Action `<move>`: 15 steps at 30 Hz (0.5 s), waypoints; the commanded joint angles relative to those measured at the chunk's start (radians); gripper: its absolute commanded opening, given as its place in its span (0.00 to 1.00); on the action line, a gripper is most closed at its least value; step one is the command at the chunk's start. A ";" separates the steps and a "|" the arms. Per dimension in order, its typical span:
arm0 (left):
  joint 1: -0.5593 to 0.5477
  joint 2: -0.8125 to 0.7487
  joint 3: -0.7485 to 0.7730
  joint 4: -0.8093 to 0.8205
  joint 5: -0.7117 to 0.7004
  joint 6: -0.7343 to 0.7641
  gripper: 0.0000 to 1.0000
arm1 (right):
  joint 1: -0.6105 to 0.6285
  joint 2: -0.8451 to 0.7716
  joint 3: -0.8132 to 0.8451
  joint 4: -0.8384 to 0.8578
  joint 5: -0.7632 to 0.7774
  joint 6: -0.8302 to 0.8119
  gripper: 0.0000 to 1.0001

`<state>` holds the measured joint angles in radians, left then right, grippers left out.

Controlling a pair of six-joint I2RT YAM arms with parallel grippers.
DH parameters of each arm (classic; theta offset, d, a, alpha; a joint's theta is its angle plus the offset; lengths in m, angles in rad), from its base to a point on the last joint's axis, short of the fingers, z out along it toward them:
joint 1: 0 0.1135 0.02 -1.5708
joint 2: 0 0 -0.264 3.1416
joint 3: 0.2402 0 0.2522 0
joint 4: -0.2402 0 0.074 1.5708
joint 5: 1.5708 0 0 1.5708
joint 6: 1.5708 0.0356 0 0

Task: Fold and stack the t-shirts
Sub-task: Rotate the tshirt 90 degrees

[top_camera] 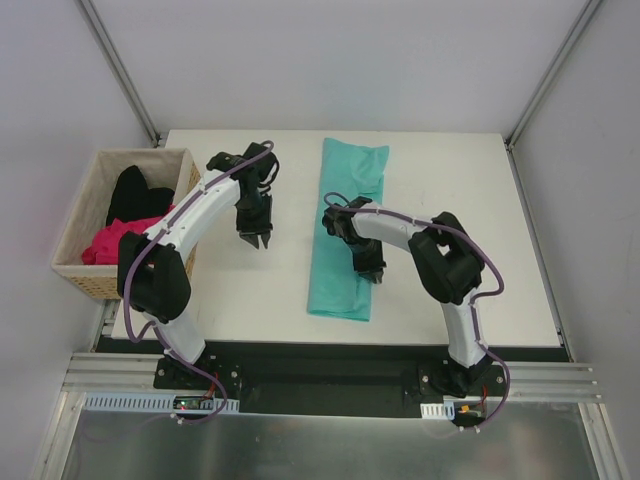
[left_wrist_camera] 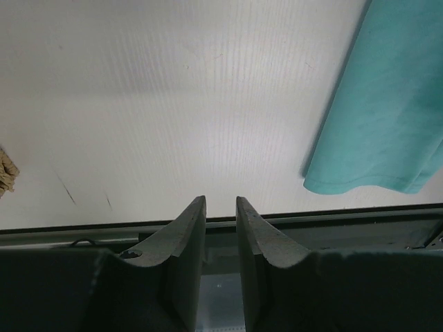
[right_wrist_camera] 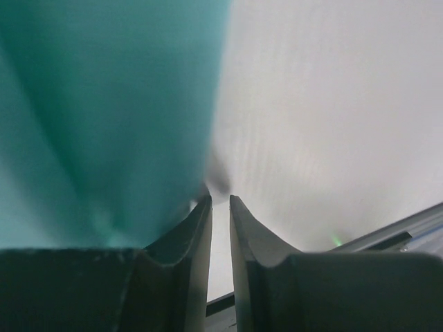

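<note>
Hovering over the white tabletop (top_camera: 450,180), the left claw (top_camera: 255,240) is parted only narrowly and grips nothing. The long, folded teal cloth t-shirt (top_camera: 345,200) lies to its right. The right claw (top_camera: 372,275) sits at that shirt's right edge, jaws a slit apart, nothing between them. Left of the left claw, a woven wicker basket (top_camera: 88,285) holds the magenta pink cloth t-shirt (top_camera: 115,242) and the black cloth t-shirt (top_camera: 135,190).

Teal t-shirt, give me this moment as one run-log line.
teal t-shirt: long folded strip; right gripper: at its right edge, jaws narrowly apart; left gripper: above table, empty; basket: pink shirt, black shirt
</note>
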<state>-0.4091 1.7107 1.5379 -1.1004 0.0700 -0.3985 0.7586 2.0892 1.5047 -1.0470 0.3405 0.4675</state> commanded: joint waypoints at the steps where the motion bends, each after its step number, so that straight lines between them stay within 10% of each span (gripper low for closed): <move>1: 0.013 -0.029 -0.007 0.005 0.025 0.046 0.24 | -0.027 -0.061 -0.044 -0.094 0.075 0.104 0.19; 15: 0.010 0.014 -0.087 0.100 0.226 0.089 0.24 | 0.083 -0.245 -0.133 -0.163 0.149 0.249 0.27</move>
<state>-0.3981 1.7157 1.5051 -1.0363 0.1932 -0.3420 0.7784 1.8992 1.3960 -1.1496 0.4770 0.6594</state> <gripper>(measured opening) 0.237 0.244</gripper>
